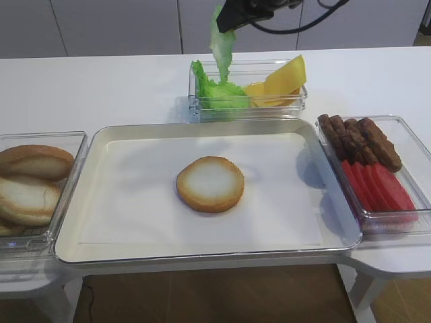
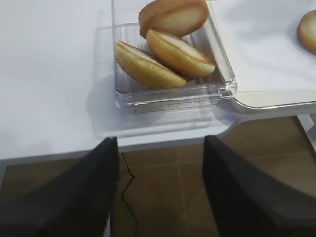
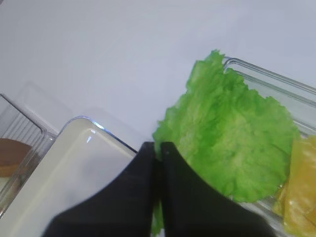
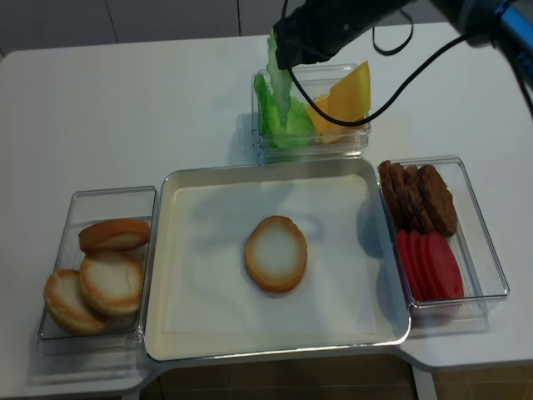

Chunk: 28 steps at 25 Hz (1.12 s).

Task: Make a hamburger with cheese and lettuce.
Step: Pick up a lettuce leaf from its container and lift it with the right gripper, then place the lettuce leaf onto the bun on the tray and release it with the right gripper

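A hamburger bun half lies cut face up in the middle of the white tray; it also shows from above. My right gripper is shut on a green lettuce leaf and holds it hanging above the clear box at the back. In the right wrist view the gripper pinches the leaf's edge, with more lettuce below in the box. Yellow cheese slices lean in the same box. My left gripper is open and empty, off the table's front left edge.
A clear box at the left holds several bun halves, also in the left wrist view. A clear box at the right holds brown patties and red slices.
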Each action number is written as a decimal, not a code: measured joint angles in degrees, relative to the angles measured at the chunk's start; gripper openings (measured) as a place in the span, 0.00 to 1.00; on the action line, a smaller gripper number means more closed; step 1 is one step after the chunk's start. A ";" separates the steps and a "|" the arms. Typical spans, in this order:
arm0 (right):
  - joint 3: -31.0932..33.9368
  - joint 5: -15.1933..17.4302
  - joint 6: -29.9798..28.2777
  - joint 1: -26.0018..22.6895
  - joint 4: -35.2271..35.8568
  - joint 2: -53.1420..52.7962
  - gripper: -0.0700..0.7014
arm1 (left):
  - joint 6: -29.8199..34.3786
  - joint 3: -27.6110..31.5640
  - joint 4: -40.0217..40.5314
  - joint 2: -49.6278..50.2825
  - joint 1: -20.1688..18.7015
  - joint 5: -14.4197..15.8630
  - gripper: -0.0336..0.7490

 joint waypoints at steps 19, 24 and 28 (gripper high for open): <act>12.73 8.99 12.23 1.25 -11.02 -23.40 0.10 | 0.00 0.00 0.00 0.00 0.00 0.00 0.56; 23.46 8.86 13.44 1.52 -11.76 -28.77 0.10 | 0.00 0.00 0.00 0.00 0.00 0.00 0.56; 31.89 6.74 14.51 3.46 -12.57 -30.90 0.10 | 0.00 0.00 0.00 0.00 0.00 0.00 0.56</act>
